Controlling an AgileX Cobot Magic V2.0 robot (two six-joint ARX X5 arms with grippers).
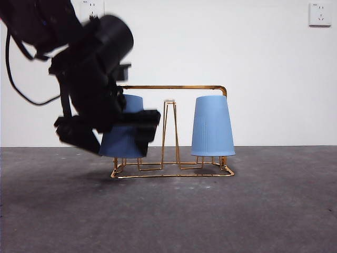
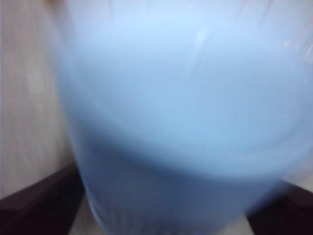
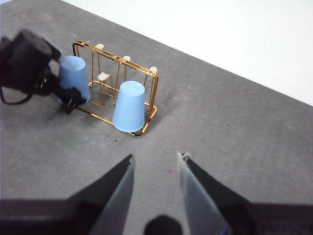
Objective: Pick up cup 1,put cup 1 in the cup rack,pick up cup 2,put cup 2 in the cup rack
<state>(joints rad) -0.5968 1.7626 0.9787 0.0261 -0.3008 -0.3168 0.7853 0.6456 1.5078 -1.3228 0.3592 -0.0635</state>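
The gold wire cup rack [image 1: 174, 87] stands in the middle of the table and also shows in the right wrist view [image 3: 155, 93]. A blue cup [image 1: 212, 126] sits upside down on its right prongs [image 3: 130, 110]. My left gripper [image 1: 113, 132] is open around a second blue cup [image 1: 131, 103], upside down over the rack's left prongs. That cup [image 2: 181, 122] fills the left wrist view, blurred, between the dark fingers [image 2: 39, 205]. My right gripper [image 3: 155, 159] is open and empty, high above the table, well away from the rack.
The table top [image 1: 263, 211] is dark grey, with a white wall behind it. Wall sockets [image 1: 319, 13] sit high on the wall. The left arm's cable [image 1: 21, 89] hangs at the left.
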